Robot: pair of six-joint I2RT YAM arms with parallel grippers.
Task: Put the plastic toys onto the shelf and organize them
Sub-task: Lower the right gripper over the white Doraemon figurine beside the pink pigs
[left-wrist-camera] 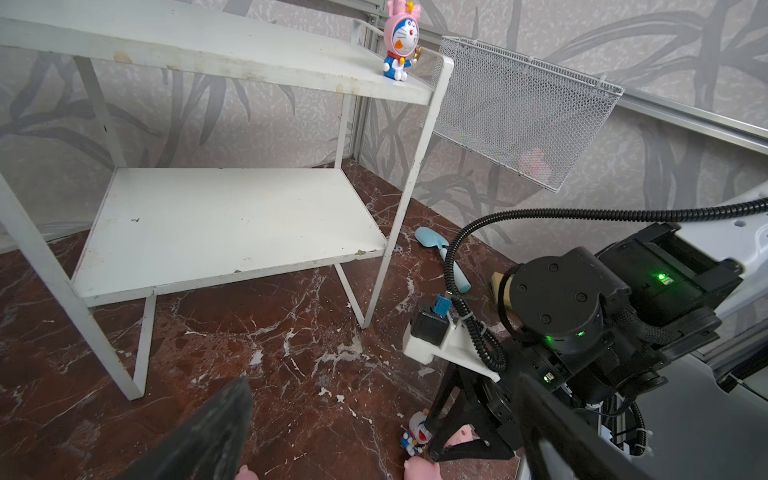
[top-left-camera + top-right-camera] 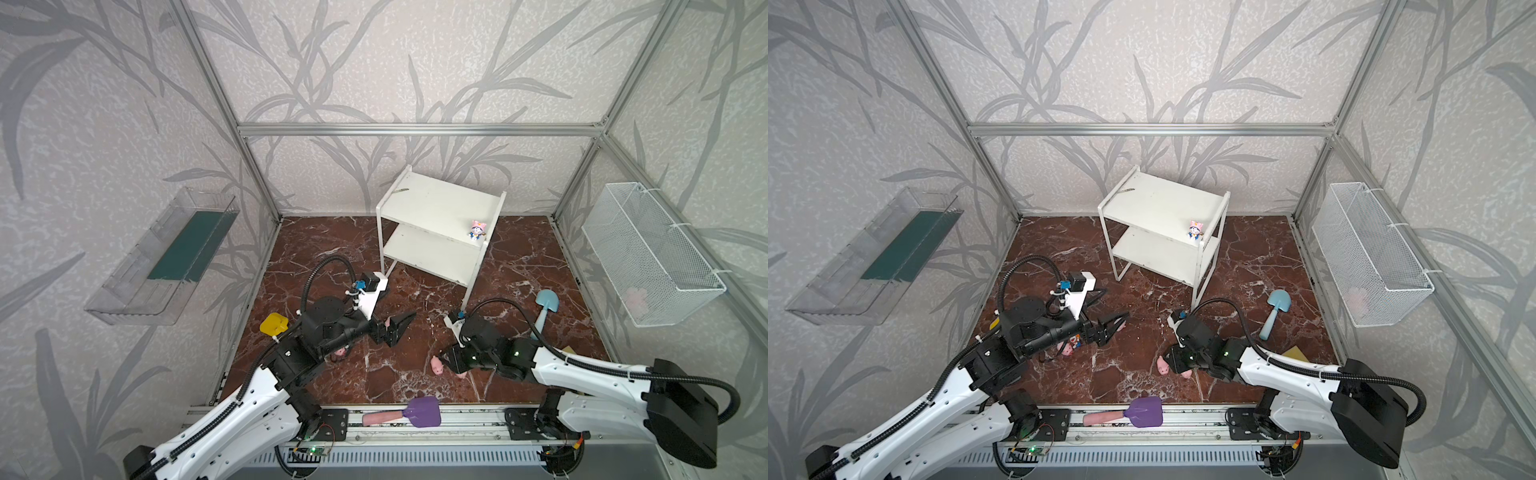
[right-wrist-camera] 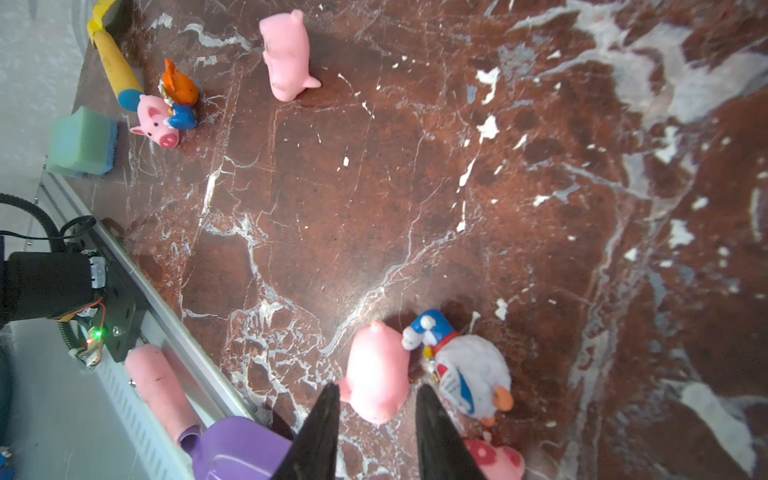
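White and flat-boarded, the small two-tier rack (image 2: 440,199) is standing in the upper middle of both top views, carrying one blue-white figurine in a pink hat (image 2: 476,230) at the right front corner of its top board. I am seeing the left gripper (image 2: 403,329) hovering left of centre over the red-brown marble floor (image 2: 519,257), its fingers spread wide. The right gripper (image 3: 376,388) is reaching down right of centre, low in the frame. In the right wrist view its black fingers (image 3: 324,428) are standing narrowly apart on either side of a tiny pink pig (image 3: 376,365) lying on the floor, and I cannot tell whether they are pinching it. A blue-white figurine in a white hood (image 3: 469,374) is lying just beside that pig.
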